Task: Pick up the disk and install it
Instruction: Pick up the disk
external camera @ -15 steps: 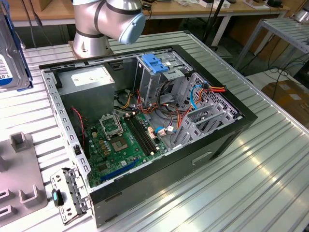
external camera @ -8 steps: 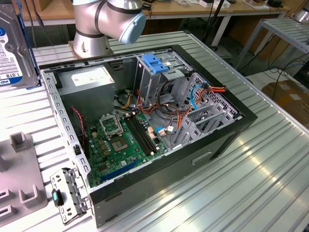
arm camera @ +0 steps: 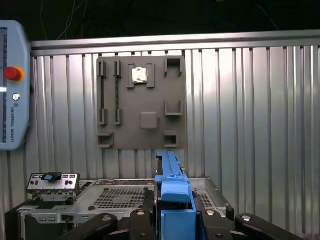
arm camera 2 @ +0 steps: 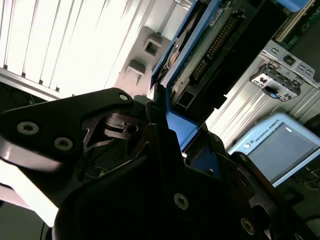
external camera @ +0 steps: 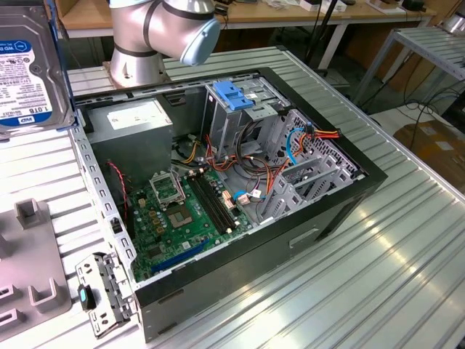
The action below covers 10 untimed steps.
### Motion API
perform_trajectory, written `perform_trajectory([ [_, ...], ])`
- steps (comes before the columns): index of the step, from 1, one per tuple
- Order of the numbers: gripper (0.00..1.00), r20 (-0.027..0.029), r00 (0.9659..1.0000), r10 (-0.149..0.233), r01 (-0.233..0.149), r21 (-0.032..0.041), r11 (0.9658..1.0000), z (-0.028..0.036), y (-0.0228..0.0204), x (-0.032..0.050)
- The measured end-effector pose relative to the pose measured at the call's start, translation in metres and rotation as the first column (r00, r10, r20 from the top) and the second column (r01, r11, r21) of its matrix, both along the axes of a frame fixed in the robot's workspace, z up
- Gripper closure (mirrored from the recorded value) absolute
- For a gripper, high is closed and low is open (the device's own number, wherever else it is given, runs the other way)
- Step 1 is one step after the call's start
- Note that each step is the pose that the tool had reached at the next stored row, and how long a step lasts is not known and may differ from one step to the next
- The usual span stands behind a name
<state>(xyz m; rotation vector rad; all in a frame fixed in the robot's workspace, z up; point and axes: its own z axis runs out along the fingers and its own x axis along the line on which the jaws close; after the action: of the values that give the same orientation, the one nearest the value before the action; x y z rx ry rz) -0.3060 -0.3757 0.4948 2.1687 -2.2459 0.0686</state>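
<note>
Disk held up, outside the open computer case.

The computer case lies open on the ribbed table, with the robot arm standing beyond it. A grey fixture plate lies beside the case on the exterior view's left. Above that side hangs the disk, clamped by its blue rails between the jaws of the gripper.
</note>
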Motion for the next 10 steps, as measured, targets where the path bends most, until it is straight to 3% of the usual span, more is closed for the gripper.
perform_trajectory([
  [6, 0.63, 0.0, 1.0, 0.0, 0.0, 0.0, 1.0, 0.0, -0.0002, 0.0125],
  [10, 0.63, 0.0, 1.0, 0.0, 0.0, 0.0, 1.0, 0.0, -0.0003, 0.0255],
])
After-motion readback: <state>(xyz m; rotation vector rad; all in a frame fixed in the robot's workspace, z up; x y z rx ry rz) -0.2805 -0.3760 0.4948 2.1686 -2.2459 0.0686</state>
